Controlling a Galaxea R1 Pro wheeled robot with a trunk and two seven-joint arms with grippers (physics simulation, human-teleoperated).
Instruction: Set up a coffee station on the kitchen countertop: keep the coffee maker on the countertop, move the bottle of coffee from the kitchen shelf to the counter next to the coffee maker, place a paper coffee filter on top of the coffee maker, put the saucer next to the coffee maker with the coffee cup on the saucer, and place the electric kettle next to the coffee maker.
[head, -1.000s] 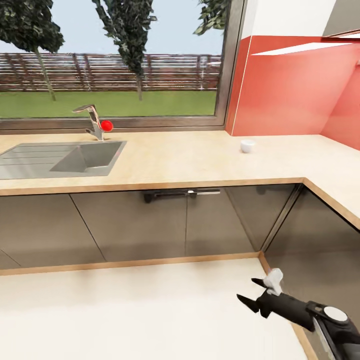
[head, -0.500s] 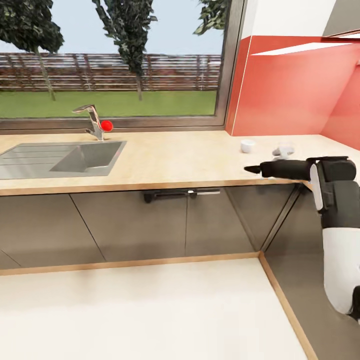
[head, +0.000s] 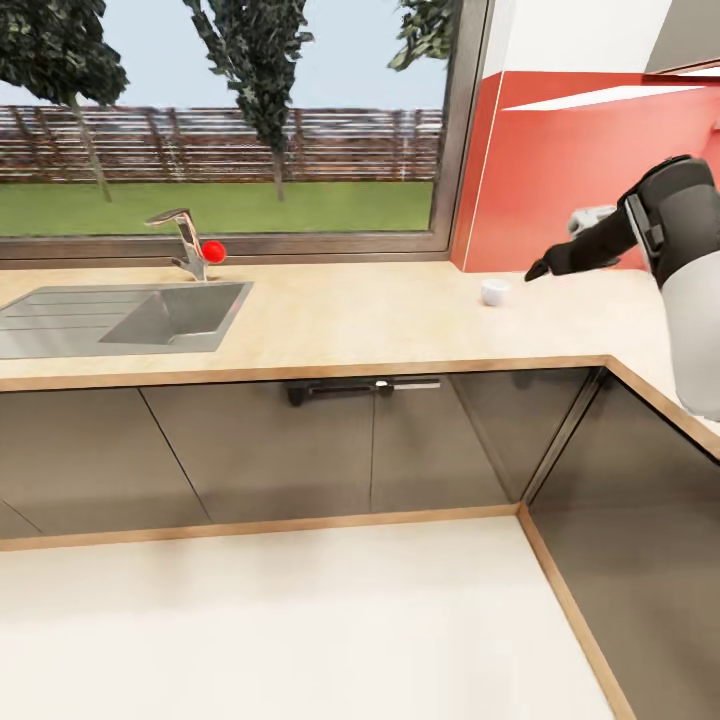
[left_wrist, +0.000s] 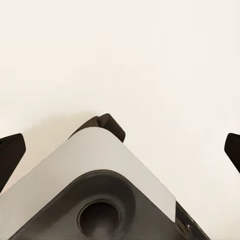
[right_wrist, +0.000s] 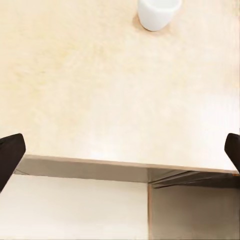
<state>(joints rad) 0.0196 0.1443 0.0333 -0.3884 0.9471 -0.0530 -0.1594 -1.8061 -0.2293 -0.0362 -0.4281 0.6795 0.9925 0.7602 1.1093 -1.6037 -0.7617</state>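
Note:
The coffee cup, small and white, stands alone on the kitchen countertop near the red wall. My right gripper hovers above the countertop just right of the cup, apart from it, with the arm reaching in from the right. In the right wrist view the cup sits ahead on the light wood, beyond the right gripper, which is open and holds nothing. The left gripper is open too, pointing down at pale floor over a grey and white part of my own body.
A steel sink with a tap and a red knob is set into the countertop's left part, under a wide window. Grey cabinet fronts run below. The counter turns a corner at the right. Pale floor lies in front.
My right arm has swung up from low over the floor to above the countertop, ending beside the cup. The cup and the view have not shifted.

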